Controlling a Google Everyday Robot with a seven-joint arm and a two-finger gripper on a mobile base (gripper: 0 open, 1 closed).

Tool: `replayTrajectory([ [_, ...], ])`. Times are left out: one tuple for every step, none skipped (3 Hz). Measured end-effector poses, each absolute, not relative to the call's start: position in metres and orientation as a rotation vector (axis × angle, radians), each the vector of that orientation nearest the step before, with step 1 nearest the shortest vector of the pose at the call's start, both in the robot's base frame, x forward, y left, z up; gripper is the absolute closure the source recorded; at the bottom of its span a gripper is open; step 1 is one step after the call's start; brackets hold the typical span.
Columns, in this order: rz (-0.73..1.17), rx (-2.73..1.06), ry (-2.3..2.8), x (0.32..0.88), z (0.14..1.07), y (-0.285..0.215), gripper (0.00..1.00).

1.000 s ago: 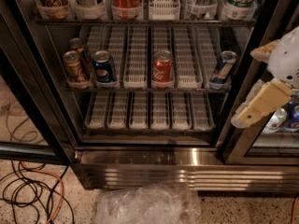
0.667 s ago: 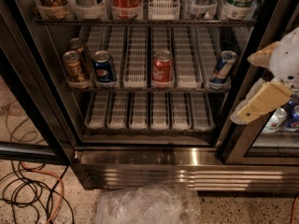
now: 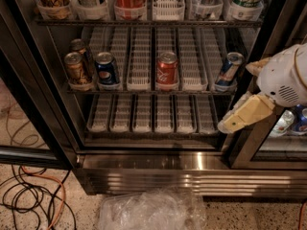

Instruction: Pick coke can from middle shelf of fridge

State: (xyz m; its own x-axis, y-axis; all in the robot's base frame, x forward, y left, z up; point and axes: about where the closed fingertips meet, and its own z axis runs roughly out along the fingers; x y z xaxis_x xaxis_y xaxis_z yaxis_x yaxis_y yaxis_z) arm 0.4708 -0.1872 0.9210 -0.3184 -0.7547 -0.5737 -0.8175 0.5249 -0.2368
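Hovering right of coke can [image 3: 167,71]: jaws.

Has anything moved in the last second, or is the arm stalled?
The tool, at the right by the fridge's door frame, has shifted a little left and down, toward the opening. Nothing has been grasped. The coke can stands where it was on the middle shelf, and the Pepsi can has not moved either.

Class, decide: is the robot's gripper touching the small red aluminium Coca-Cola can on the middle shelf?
Apart. The camera view shows the gripper at the right door frame, with a blue aluminium can between it and the red Coca-Cola can.
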Motion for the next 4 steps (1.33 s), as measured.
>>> replayTrajectory([
  [0.118, -1.134, 2.098, 0.494, 0.91, -0.179, 0.0],
  [0.079, -1.092, 2.058, 0.506, 0.92, -0.18, 0.0],
  [0.079, -1.092, 2.058, 0.506, 0.92, -0.18, 0.14],
  [0.135, -1.071, 2.023, 0.524, 0.906, -0.166, 0.0],
])
